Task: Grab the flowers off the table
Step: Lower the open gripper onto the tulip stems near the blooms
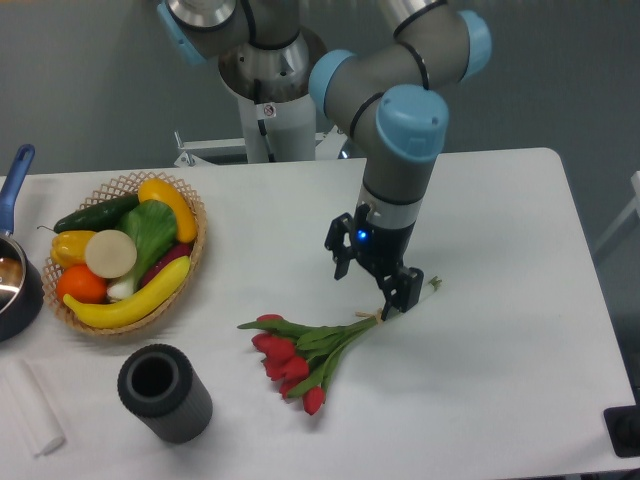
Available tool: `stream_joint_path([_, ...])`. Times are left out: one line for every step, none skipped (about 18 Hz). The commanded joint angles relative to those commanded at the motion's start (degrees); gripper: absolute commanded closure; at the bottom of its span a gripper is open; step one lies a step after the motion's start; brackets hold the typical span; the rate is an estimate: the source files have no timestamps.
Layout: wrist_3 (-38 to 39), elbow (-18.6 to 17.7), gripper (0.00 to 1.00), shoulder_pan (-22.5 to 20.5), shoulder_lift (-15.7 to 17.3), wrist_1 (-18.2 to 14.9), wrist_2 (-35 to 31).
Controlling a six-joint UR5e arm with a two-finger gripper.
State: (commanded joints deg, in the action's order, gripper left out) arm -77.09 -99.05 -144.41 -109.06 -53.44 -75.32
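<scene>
The flowers (300,355) are a bunch of red tulips with green stems, lying flat on the white table (500,380) in front of the middle. The blooms point lower left. The stems run up right to a cut end near the gripper. My gripper (366,290) points down over the stem end, its two black fingers standing apart, open. The right finger (398,293) overlaps the stems beside the thin band. The left finger stands clear of them. I cannot tell whether the fingers touch the stems or the table.
A wicker basket (125,250) of fruit and vegetables stands at the left. A black cylinder (165,392) stands near the front left. A pot with a blue handle (12,270) is at the left edge. A white folded cloth (30,420) lies at the front left corner.
</scene>
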Motion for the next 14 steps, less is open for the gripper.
stream_joint_path([0.88, 0.00, 0.00, 0.36, -0.62, 0.09, -0.09])
stream_joint_path([1.67, 0.00, 0.00, 0.45, -0.97, 0.09, -0.09])
stream_joint_path([2.46, 0.00, 0.00, 0.45, -1.15, 0.09, -0.09])
stream_joint_path([2.90, 0.00, 0.00, 0.45, -1.50, 0.09, -0.09])
stream_joint_path([2.99, 0.09, 0.00, 0.45, -1.85, 0.17, -0.17])
stream_joint_path([3.25, 0.00, 0.00, 0.45, -2.20, 0.18, -0.18])
stream_joint_path([3.34, 0.00, 0.00, 0.45, -2.55, 0.09, -0.18])
stream_joint_path([3.61, 0.09, 0.00, 0.53, -2.73, 0.00, -0.26])
stream_joint_path([3.78, 0.09, 0.00, 0.45, -2.91, -0.09, -0.18])
stream_joint_path([4.22, 0.52, 0.00, 0.45, -3.17, -0.09, -0.35])
stream_joint_path([5.01, 0.61, 0.00, 0.45, -3.69, -0.09, -0.44])
stream_joint_path([5.80, 0.88, 0.00, 0.45, -4.48, 0.00, -0.35])
stream_joint_path([6.07, 1.14, 0.00, 0.27, -5.27, 0.09, -0.35])
stream_joint_path([6.07, 1.93, 0.00, 0.27, -6.33, 0.09, -0.44])
